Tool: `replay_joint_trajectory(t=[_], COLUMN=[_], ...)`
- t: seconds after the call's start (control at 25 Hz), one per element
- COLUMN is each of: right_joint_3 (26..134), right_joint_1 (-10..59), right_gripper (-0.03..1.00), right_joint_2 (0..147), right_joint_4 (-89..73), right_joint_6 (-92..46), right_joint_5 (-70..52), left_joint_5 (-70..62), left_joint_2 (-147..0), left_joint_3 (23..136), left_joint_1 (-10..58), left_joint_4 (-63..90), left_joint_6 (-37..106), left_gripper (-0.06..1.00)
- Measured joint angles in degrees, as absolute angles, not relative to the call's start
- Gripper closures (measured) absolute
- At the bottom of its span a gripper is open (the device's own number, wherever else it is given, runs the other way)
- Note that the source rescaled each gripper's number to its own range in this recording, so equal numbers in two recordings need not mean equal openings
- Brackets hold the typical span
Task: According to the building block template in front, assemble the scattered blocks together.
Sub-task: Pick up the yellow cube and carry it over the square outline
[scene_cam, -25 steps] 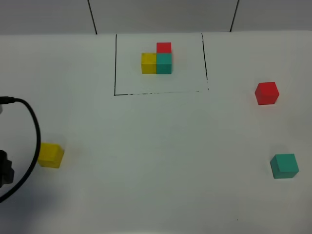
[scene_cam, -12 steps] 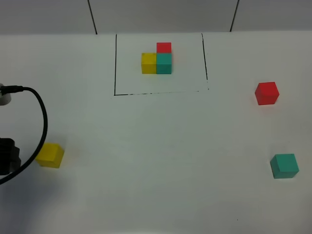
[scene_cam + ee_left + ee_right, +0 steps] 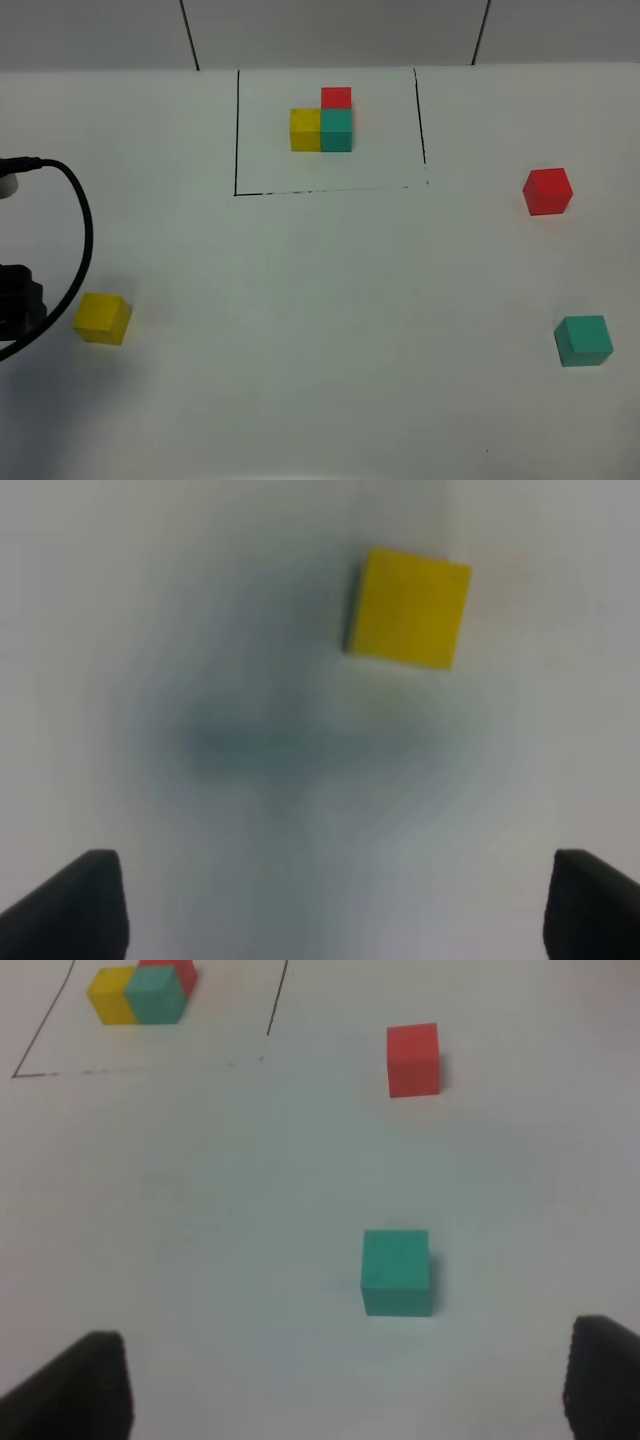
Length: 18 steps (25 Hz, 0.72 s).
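Yellow cube (image 3: 102,318), red cube (image 3: 547,191), teal cube (image 3: 583,340), yellow-teal-red template (image 3: 322,124) in black outline (image 3: 237,130), white table (image 3: 320,300)

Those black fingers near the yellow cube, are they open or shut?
Open. In the left wrist view the fingers stand wide apart with nothing between them; the yellow cube lies ahead, untouched.

All items rest on the counter (image 3: 320,300). The first loose block (image 3: 408,608) lies just ahead of the left hand (image 3: 330,905), not touching it. The third loose block (image 3: 397,1272) lies ahead of the right hand (image 3: 340,1390), and the second loose block (image 3: 413,1059) lies beyond it. The template (image 3: 140,995) is farthest, in the middle.
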<state>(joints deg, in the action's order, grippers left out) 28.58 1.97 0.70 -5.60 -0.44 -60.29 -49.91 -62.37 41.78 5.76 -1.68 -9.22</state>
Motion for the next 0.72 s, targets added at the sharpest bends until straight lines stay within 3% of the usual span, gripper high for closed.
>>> replay_joint_trajectory(t=[0.72], right_joint_3=[28.6], right_joint_1=[2.0], right_gripper=[0.22], right_joint_2=[0.7], right_joint_4=[-5.6], right_joint_6=[0.0], right_joint_5=[-60.3], left_joint_5=[-41.4], left_joint_2=[-82.3], left_joint_3=[44.7], left_joint_1=[5.8], left_joint_4=[-1.2], left_joint_6=[-11.2], left_gripper=[-0.06])
